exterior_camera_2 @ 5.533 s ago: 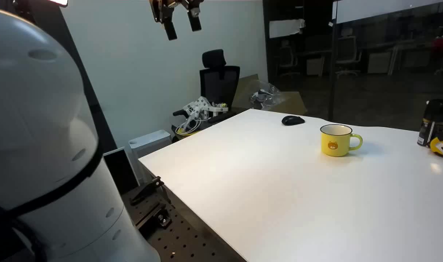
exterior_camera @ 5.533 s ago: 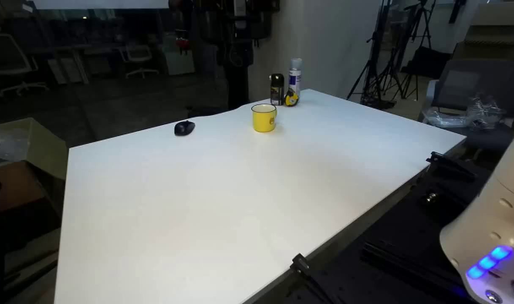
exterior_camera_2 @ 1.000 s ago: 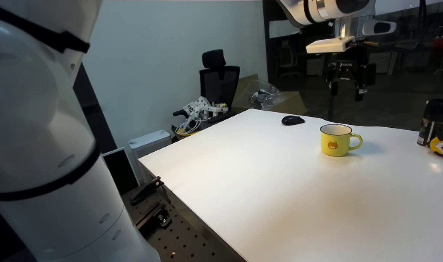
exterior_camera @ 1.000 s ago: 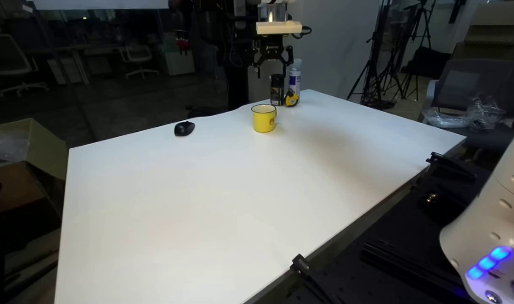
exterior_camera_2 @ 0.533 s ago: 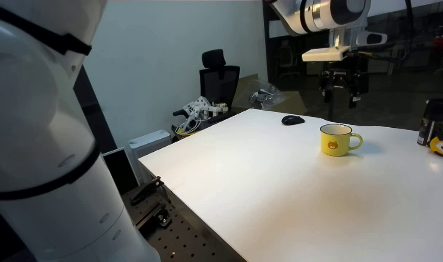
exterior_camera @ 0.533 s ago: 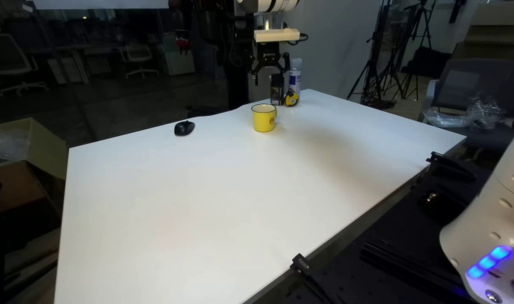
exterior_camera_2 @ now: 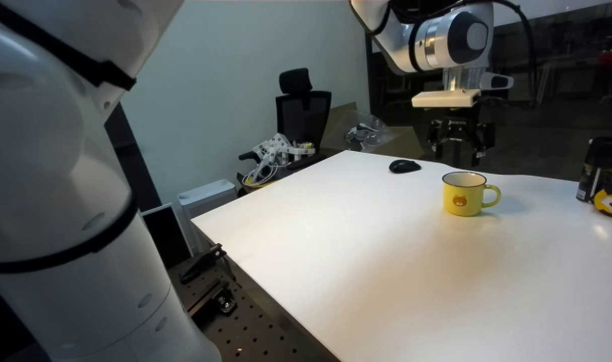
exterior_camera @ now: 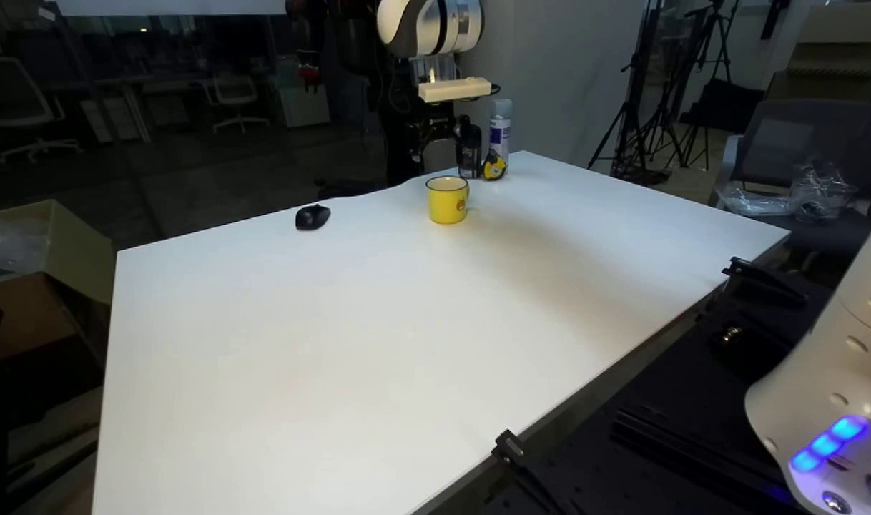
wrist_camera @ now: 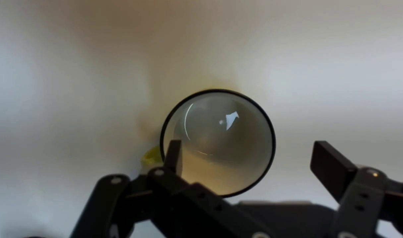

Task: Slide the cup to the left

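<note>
The yellow cup stands upright on the white table near its far edge in both exterior views (exterior_camera: 446, 207) (exterior_camera_2: 456, 200). It has a dark rim, a handle and a small animal face. In the wrist view I look down into the cup (wrist_camera: 218, 132); its handle is partly hidden behind the left finger. My gripper (exterior_camera_2: 457, 155) is open and empty, above the cup and apart from it. In the wrist view the open gripper (wrist_camera: 247, 147) has its left finger overlapping the cup's rim and its right finger over the table beside the cup.
A black mouse (exterior_camera: 312, 217) lies near the far edge of the white table (exterior_camera: 299, 343). A black bottle (exterior_camera: 469, 161), a spray can (exterior_camera: 500, 132) and a yellow tape measure (exterior_camera: 493, 166) stand close together at the far corner, beside the cup.
My gripper has come over the cup's area and, in the last second, has lowered and shifted a little left in both exterior views. It stays open. The cup has not moved.
</note>
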